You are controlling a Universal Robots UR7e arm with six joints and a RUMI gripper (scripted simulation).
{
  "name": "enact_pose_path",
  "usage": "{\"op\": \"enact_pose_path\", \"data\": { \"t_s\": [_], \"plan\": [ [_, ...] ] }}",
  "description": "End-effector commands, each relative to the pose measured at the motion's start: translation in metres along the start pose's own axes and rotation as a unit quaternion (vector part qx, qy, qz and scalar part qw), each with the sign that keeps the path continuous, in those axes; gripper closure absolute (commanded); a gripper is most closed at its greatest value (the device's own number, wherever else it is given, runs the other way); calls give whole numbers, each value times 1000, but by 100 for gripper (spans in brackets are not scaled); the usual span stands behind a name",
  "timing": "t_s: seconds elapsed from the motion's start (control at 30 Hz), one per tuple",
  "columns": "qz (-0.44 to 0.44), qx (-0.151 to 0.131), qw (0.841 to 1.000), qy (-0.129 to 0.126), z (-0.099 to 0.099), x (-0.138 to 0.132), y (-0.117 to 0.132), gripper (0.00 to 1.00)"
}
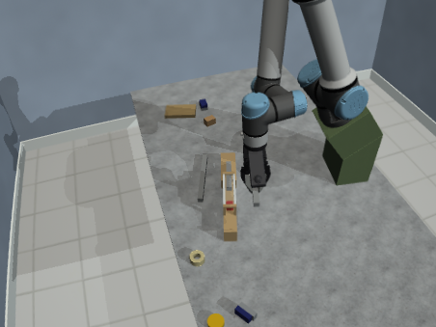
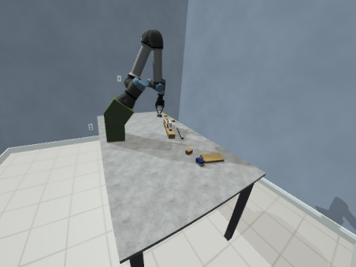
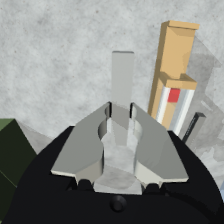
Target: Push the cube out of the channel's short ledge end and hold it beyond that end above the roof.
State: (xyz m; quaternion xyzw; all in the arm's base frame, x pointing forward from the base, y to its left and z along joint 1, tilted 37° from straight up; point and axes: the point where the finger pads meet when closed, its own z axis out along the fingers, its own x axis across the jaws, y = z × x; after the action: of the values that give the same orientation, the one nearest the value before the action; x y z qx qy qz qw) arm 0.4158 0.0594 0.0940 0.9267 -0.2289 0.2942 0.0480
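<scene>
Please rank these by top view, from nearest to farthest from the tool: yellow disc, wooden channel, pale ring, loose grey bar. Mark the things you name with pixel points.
From the tool [image 1: 254, 189] [image 2: 159, 113] [image 3: 120, 103]:
1. wooden channel [image 1: 230, 226] [image 2: 172, 135] [image 3: 176, 50], close on the picture's left
2. loose grey bar [image 1: 203, 177] [image 2: 179, 133] [image 3: 193, 129], beyond the channel
3. pale ring [image 1: 197, 263] [image 2: 173, 120], lower left
4. yellow disc [image 1: 215, 321] [image 2: 165, 115], bottom edge

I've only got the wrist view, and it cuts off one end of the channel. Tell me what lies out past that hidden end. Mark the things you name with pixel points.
Observer: A small brown block [image 1: 209, 121] [image 2: 189, 151] and, farther out, a wooden board [image 1: 180, 111] [image 2: 212, 157].

Operator: Now give me anything off the end I do see.

Observer: A tan ring [image 1: 192, 258] lies out past that end of the channel [image 1: 230, 224] [image 2: 171, 134] [image 3: 176, 47], off to the side away from the gripper [image 1: 256, 190] [image 2: 159, 113] [image 3: 120, 103].
</scene>
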Motion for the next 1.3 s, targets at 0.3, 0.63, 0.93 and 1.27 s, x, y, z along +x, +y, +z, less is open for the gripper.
{"op": "enact_pose_path", "data": {
  "t_s": [0.3,0.63,0.93,1.27],
  "plan": [
    [3,15,1000,0,-26,13,74,100],
    [3,14,1000,13,-32,14,94,100],
    [2,14,1000,19,-33,14,101,100],
    [2,13,1000,18,-32,15,103,100]
  ]
}}
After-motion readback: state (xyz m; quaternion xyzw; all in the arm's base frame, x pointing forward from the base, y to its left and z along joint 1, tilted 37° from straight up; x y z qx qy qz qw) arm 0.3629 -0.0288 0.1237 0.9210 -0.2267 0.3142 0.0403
